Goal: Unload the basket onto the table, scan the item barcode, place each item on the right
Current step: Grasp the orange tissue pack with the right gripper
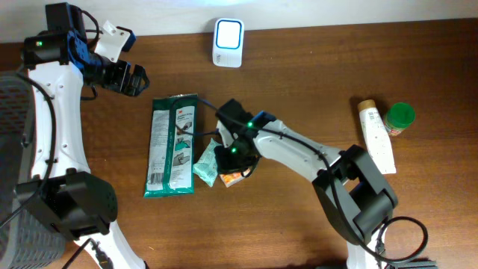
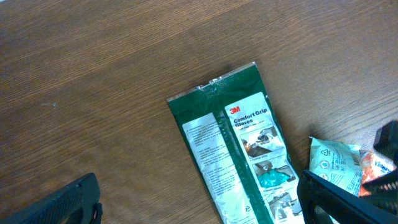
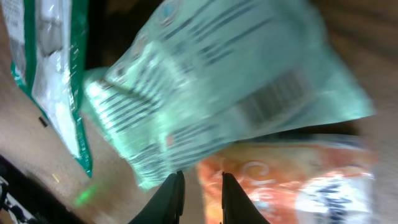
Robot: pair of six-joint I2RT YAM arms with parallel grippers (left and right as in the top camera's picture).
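A mint-green packet (image 1: 205, 168) (image 3: 211, 81) lies on the wooden table, its barcode (image 3: 273, 99) facing the right wrist camera. An orange packet (image 1: 233, 178) (image 3: 292, 186) lies against it. My right gripper (image 1: 233, 153) (image 3: 202, 186) is down over the two packets. Its jaws are nearly together, with the orange packet's left edge in the narrow gap. A white scanner (image 1: 228, 42) stands at the back of the table. My left gripper (image 1: 131, 78) (image 2: 202, 205) hangs open and empty at the back left, above the table.
A long green glove pack (image 1: 172, 146) (image 2: 239, 155) lies left of the packets. A white tube (image 1: 376, 134) and a green-capped jar (image 1: 399, 118) sit at the right. A cable runs by the right arm's base (image 1: 403, 232).
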